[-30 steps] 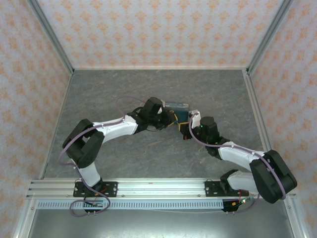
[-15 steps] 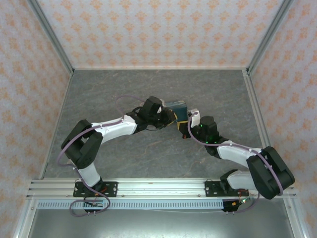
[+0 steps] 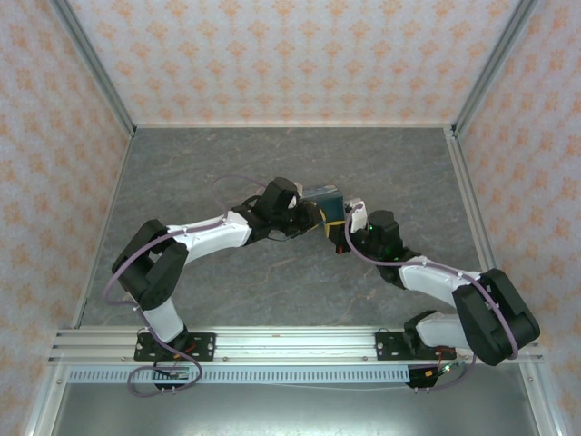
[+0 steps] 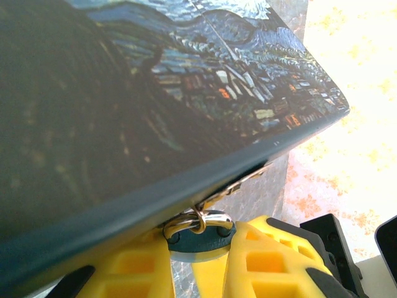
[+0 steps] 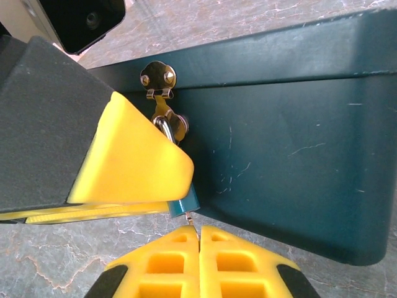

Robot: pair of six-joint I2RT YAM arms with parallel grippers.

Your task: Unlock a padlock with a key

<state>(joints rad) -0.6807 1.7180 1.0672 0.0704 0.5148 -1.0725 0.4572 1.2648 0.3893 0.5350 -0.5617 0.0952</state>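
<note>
The padlock (image 4: 205, 241) is a tiny teal body whose metal shackle runs through the hasp ring on the front of a blue box (image 4: 155, 105) printed with a starry-night painting. My left gripper (image 4: 201, 249) is shut on the padlock's body, one yellow finger on each side. In the right wrist view the padlock (image 5: 185, 203) peeks out below the left gripper's yellow finger (image 5: 133, 161). My right gripper (image 5: 198, 231) is shut on a thin key (image 5: 191, 218), and the key's tip meets the bottom of the lock. Both grippers meet at the box (image 3: 325, 198) in the top view.
The brass hasp plate (image 5: 158, 77) sits on the box's dark teal front wall (image 5: 291, 149). The box hangs above the grey marbled table (image 3: 227, 163), with patterned walls around it. Both arms reach in from the near rail (image 3: 290, 343).
The box has tipped and shifted slightly left between the two grippers. The right arm has edged in a little closer. Both grips are unchanged.
</note>
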